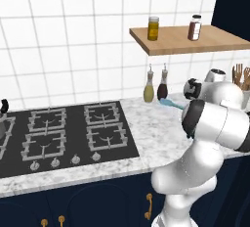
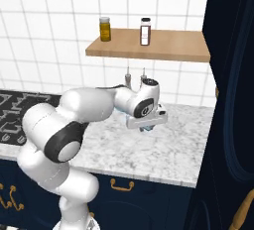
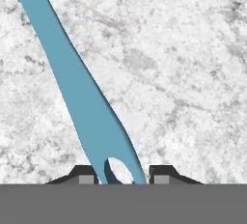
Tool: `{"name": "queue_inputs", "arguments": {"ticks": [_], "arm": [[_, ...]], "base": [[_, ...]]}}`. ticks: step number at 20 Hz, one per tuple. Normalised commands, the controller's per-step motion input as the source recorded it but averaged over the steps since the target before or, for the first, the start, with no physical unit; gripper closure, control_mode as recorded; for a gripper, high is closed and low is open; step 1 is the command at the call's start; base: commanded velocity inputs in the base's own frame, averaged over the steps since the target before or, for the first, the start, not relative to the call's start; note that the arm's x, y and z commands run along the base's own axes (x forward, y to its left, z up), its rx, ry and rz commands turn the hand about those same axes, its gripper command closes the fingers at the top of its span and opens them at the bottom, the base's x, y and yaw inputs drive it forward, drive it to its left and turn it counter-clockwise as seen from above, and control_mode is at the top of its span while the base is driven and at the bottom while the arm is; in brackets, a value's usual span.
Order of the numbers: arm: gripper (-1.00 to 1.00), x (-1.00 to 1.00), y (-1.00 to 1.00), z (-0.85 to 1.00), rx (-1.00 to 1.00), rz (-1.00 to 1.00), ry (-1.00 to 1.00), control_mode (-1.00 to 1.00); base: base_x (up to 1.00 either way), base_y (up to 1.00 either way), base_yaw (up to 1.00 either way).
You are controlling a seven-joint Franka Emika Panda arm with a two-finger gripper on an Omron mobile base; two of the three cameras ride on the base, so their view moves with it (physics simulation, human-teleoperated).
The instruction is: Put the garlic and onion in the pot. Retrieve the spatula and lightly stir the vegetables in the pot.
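My gripper (image 3: 123, 175) hangs over the marble counter (image 3: 193, 73), its open fingers (image 3: 161, 174) straddling the teal spatula (image 3: 82, 97) lying there; I judge I'm retrieving it, so next I close and lift.

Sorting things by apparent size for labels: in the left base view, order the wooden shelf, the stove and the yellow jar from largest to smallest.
1. stove
2. wooden shelf
3. yellow jar

The stove is nearer the camera, which enlarges it.
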Motion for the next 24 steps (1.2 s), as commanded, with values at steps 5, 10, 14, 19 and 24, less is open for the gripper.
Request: {"name": "queue_inputs", "arguments": {"ticks": [5,10,14,19,24], "arm": [[1.00,-0.60,0.60,1.00,0.00,-0.08,0.00,-1.00],[1.00,-0.71,0.69,1.00,0.00,-0.18,0.07,-1.00],[1.00,-0.66,0.79,0.98,0.00,-0.12,0.12,-1.00],[1.00,-0.72,0.75,0.68,0.00,-0.13,0.04,-1.00],[1.00,-0.27,0.37,0.19,0.00,-0.02,0.03,1.00]], "base": [[0.00,0.00,0.00],[0.00,0.00,0.00],[0.00,0.00,0.00],[0.00,0.00,0.00],[-0.06,0.09,0.00]]}}
